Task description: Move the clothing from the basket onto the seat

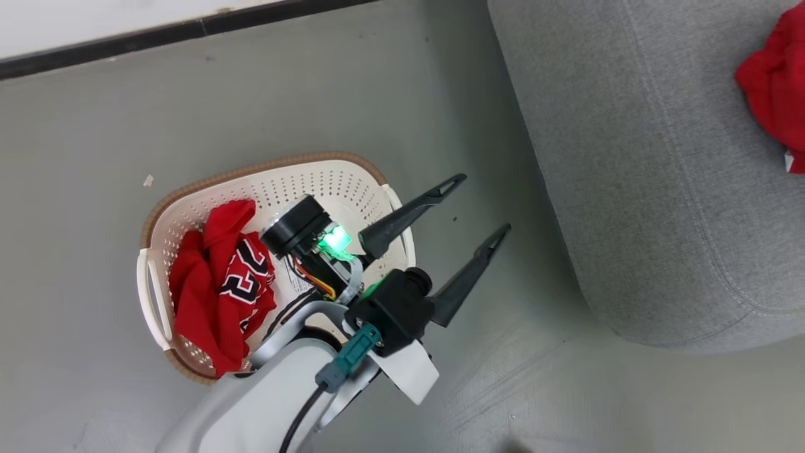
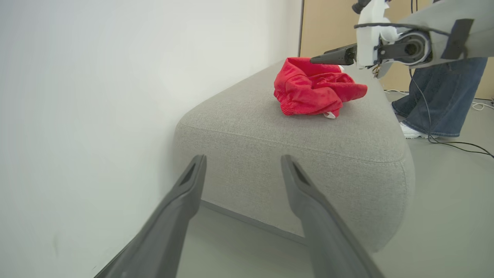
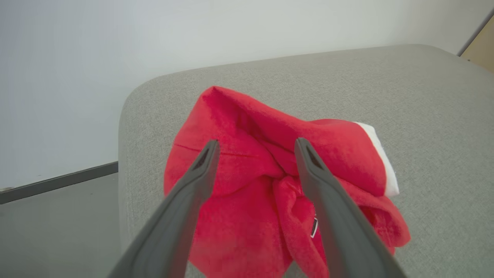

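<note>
Head view: our left gripper (image 1: 484, 203), spread wide, hangs over the rim of the oval cream-white plastic basket (image 1: 352, 182) holding a red lettered jersey (image 1: 220, 283). Left wrist: a red fabric garment (image 2: 312, 90) lies on the grey upholstered sofa (image 2: 270, 154). Right wrist: our right gripper (image 3: 256, 144) gapes empty above it.

Basket (image 1: 352, 182) sits on floor (image 1: 314, 94) left of seat (image 1: 629, 157), jersey (image 1: 214, 283) inside it; second garment (image 1: 777, 82) lies on seat, well apart from basket.
</note>
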Controlling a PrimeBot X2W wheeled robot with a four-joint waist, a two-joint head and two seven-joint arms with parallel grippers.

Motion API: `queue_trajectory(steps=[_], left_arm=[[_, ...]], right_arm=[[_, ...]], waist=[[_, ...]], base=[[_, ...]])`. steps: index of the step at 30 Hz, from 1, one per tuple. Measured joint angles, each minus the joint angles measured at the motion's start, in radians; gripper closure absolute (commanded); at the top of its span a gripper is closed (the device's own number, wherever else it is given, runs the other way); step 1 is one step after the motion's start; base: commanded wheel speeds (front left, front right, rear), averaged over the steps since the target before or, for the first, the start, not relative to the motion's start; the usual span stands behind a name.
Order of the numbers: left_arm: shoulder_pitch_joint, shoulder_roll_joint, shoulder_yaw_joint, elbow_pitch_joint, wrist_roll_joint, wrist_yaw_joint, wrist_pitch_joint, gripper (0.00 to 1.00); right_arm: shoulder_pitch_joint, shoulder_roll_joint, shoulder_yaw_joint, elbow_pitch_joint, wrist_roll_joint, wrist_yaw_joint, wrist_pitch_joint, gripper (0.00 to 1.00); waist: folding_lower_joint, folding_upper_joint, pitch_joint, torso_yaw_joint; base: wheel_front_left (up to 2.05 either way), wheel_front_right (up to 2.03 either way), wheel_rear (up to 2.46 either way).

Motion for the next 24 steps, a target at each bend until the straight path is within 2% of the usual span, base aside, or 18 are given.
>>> queue_trajectory(steps=[11,24], left_arm=[[0.040,0.005,0.092,0.048,-0.050,0.051,-0.057,0.00],[0.169,0.033,0.258,0.132,-0.128,0.160,-0.138,0.00]], right_arm=[[0.086,0.043,0.041,-0.201,0.000,0.000,0.000,0.00],[0.155,0.132,0.128,-0.382,-0.020,0.000,-0.007,0.00]], waist=[[0.0000,0.0000,-0.071,-0.023],[0.0000,0.0000,-0.171,0.008]], base=[[0.00,0.00,0.00],[0.00,0.00,0.00]])
